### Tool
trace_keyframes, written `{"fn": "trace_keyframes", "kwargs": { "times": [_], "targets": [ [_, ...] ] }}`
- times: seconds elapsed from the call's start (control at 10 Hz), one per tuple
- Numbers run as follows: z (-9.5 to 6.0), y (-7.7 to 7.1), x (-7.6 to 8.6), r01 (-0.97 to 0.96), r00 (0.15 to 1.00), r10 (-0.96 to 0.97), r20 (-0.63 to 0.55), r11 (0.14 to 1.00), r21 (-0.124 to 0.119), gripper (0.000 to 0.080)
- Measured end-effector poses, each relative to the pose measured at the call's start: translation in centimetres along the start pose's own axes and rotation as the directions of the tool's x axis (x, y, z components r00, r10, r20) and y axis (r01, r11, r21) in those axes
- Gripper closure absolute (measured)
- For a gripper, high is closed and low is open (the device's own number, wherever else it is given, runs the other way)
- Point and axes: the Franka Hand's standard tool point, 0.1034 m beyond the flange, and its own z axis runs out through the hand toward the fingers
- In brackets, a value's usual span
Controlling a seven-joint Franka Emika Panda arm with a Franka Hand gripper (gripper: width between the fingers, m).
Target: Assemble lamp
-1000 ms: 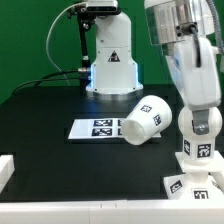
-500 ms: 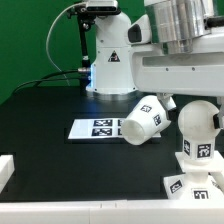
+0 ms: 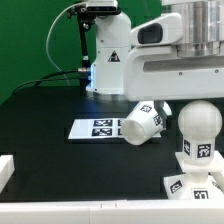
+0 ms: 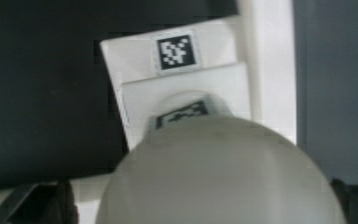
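The base [image 3: 196,186] is cut by the exterior view's edge, the shade [image 3: 143,120] hides the marker board's [image 3: 78,130] end, and the wrist view's bulb [image 4: 220,172] is blurred.

Layout, sides as in the exterior view. The table [image 3: 40,125] carries every part. The marker board [image 3: 90,128] lies flat at mid-table. The shade [image 3: 143,120] lies on its side at the board's right end, narrow end nearest the board. At the near right, just beside the shade, the bulb [image 3: 198,128] stands upright on the base [image 3: 188,183]. The arm's pedestal [image 3: 110,62] stands far, behind the board. Wrist view: bulb over base.
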Motion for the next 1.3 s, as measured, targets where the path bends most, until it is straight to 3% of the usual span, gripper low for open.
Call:
{"fn": "trace_keyframes", "kwargs": {
  "times": [0.3, 0.4, 0.8, 1.1, 1.3],
  "targets": [
    [0.17, 0.12, 0.00, 0.037, 0.999, -0.037, -0.005, 0.999, -0.001, 0.0112],
    [0.17, 0.12, 0.01, 0.013, 1.000, -0.013, -0.005, 1.000, -0.001, 0.0227],
    [0.16, 0.02, -0.01, -0.241, 0.971, 0.241, -0.004, 0.971, 0.001, 0.0226],
    [0.14, 0.03, 0.30, -0.564, 0.826, 0.564, -0.002, 0.826, 0.002, 0.0226],
    [0.15, -0.41, 0.40, -0.764, 0.645, 0.764, 0.002, 0.645, 0.011, 0.0225]
  ]
}}
